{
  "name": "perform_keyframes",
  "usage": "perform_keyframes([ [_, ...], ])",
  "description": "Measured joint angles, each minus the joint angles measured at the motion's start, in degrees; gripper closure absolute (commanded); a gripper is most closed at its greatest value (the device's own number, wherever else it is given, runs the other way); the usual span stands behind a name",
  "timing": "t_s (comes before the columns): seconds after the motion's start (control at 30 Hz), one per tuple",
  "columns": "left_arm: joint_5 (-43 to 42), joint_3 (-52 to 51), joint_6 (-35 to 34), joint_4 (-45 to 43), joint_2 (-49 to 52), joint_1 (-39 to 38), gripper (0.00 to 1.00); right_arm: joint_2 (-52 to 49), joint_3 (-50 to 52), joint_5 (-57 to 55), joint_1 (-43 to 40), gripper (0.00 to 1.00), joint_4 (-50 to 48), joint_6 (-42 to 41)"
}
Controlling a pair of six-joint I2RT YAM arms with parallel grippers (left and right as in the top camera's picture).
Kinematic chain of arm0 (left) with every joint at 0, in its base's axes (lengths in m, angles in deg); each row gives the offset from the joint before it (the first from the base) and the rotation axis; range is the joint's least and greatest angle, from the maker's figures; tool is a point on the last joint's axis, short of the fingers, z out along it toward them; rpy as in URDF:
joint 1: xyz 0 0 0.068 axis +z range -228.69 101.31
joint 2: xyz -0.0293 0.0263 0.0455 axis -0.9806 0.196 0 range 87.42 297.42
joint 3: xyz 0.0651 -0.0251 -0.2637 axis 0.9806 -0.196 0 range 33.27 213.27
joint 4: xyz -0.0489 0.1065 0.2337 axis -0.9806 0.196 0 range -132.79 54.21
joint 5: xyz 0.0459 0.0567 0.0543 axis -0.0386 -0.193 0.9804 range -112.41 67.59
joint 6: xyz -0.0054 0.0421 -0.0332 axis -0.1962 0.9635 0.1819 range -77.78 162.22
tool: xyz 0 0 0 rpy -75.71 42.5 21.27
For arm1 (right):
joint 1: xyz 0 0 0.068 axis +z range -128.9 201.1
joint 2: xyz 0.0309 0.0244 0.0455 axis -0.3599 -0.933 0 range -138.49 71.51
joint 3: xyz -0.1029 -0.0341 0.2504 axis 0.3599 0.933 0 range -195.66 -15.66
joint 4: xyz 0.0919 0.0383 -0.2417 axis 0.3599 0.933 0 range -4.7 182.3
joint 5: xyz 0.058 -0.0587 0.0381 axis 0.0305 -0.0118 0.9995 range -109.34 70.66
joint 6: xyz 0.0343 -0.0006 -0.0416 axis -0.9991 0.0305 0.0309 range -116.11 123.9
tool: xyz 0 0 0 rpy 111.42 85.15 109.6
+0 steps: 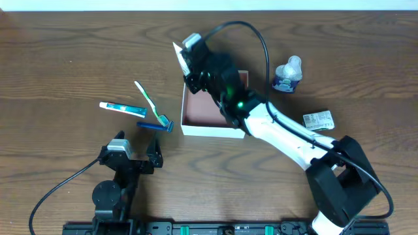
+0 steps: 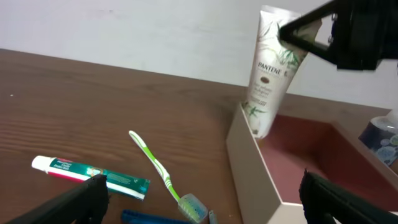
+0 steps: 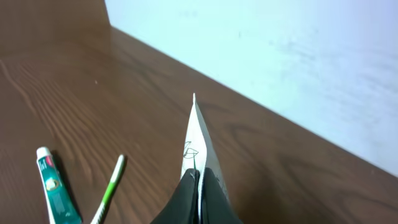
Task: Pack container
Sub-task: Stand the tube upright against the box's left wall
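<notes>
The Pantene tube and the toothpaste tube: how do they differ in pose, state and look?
The Pantene tube hangs nearly upright, lower end in the container; the toothpaste tube lies flat on the table. The right gripper pinches the Pantene tube's flat end; nothing touches the toothpaste tube. The Pantene tube is white with leaf print and larger; the toothpaste tube is green and white. Both are squeeze tubes.

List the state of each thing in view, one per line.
Square white-walled, reddish-floored container: open-topped.
White Pantene plastic tube: upright, lower end inside container corner.
Right gripper: shut on the tube.
Left gripper: open, empty.
Green-and-white toothpaste tube: lying on table.
Green plastic toothbrush: lying on table.
Small blue-labelled bottle: on table, outside container.
Blue stick-shaped item: lying on table.
</notes>
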Motion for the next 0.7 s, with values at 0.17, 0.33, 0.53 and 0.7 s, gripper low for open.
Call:
perform_keyframes([
  [0.17,0.0,0.0,0.0,0.0,0.0,0.0,0.02,0.0,4.7,0.3,0.0,0.99,-6.4,1.0],
  [0.33,0.0,0.0,0.0,0.0,0.0,0.0,0.02,0.0,7.8,0.7,-0.3,0.99,-8.9,2.4],
  [0.53,0.0,0.0,0.0,0.0,0.0,0.0,0.02,0.0,8.4,1.1,-1.6,0.98,-9.9,3.3],
  [0.7,0.0,0.0,0.0,0.0,0.0,0.0,0.02,0.0,8.4,0.8,-2.9,0.62,-10.5,4.0],
])
